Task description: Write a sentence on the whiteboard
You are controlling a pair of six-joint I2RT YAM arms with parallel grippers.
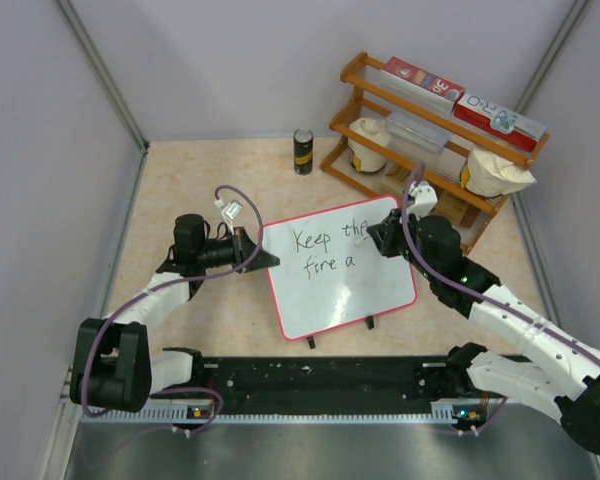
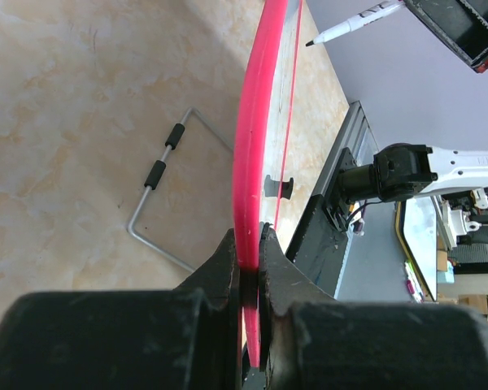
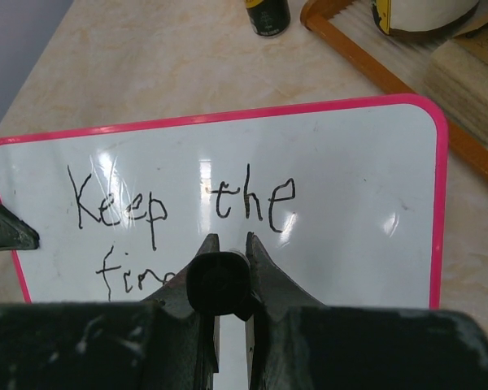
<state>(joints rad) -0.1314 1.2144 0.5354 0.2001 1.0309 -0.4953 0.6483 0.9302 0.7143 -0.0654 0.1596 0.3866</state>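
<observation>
The whiteboard point(image 1: 345, 298), glossy white with a pink rim, lies tilted at the table's middle. My left gripper point(image 1: 267, 258) is shut on its left edge. In the left wrist view the jaws point(image 2: 250, 244) pinch the pink rim point(image 2: 256, 122) edge-on. The sentence point(image 1: 325, 250) reads "Keep the" over "fire a" in black. My right gripper point(image 1: 385, 236) is shut on a marker above the board's upper right part. Its black end point(image 3: 218, 283) fills the jaws point(image 3: 228, 240) over the whiteboard point(image 3: 350, 187), just below "the" of the sentence point(image 3: 179, 203). The marker's tip point(image 2: 354, 23) shows past the rim.
A wooden rack point(image 1: 352, 75) with red-and-white boxes and pale bags stands at the back right. A black can point(image 1: 303, 151) stands left of it. A bent wire stand point(image 2: 159, 175) lies on the table under the board. A black rail point(image 1: 320, 380) runs along the near edge.
</observation>
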